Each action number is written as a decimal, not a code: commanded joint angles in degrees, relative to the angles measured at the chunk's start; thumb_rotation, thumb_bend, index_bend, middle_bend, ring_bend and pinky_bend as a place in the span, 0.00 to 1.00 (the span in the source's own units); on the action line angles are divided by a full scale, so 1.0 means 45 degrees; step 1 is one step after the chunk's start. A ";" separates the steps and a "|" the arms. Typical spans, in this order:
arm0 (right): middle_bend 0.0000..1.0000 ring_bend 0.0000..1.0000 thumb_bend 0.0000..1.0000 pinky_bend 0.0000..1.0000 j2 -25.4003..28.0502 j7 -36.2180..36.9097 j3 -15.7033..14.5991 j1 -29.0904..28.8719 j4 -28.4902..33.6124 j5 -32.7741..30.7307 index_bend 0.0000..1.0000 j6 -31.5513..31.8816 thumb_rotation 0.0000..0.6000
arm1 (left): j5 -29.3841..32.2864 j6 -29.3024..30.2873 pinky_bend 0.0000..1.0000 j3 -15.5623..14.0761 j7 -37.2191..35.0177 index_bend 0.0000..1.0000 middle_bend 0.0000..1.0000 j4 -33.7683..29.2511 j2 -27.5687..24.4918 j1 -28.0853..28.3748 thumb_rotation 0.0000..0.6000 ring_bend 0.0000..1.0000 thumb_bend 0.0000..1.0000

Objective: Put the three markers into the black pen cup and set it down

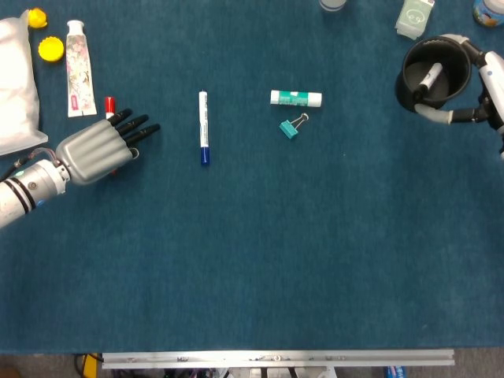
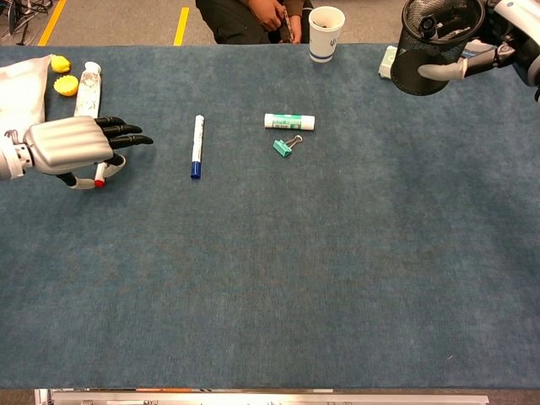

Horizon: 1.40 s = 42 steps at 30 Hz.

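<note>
Head view is showing the left hand lying low over the worktop at the left, its dark fingers stretched out side by side and pointing toward the blue-capped marker. A red-capped marker is sticking out from behind those fingers; in the chest view its red tip is peeking out under the palm beside the thumb, and whether the hand is actually gripping it cannot be told. The blue-capped marker is lying loose on the cloth, near the fingertips but apart from them, running front to back with the blue cap toward the robot.

At the far right, the right hand is wrapping its pale fingers around the black pen cup, holding it at the back right corner. In the chest view the cup is looking slightly tilted and possibly lifted off the worktop. One white marker is leaning inside the cup.

Between the two hands, a green-and-white glue stick is lying crosswise, with a teal binder clip just in front of it. A tube, yellow caps and a white bag are sitting at the back left, and a paper cup is standing at the far edge.
</note>
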<state>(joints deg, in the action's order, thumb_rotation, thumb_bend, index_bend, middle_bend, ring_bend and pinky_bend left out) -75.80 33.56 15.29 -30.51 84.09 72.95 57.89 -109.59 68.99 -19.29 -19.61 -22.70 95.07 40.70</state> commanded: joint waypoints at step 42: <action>0.35 0.28 0.16 0.30 0.0074 -0.0026 0.0128 0.0077 0.0047 -0.0083 0.38 0.0022 1.00 | 0.0722 -0.0709 0.13 0.0467 -0.0078 0.65 0.08 -0.0782 0.0165 0.0068 1.00 0.00 0.22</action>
<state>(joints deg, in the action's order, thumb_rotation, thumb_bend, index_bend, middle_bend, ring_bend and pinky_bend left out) -75.47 33.45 15.86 -30.16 84.30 72.58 57.98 -106.48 65.81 -17.34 -19.95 -25.99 95.95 40.94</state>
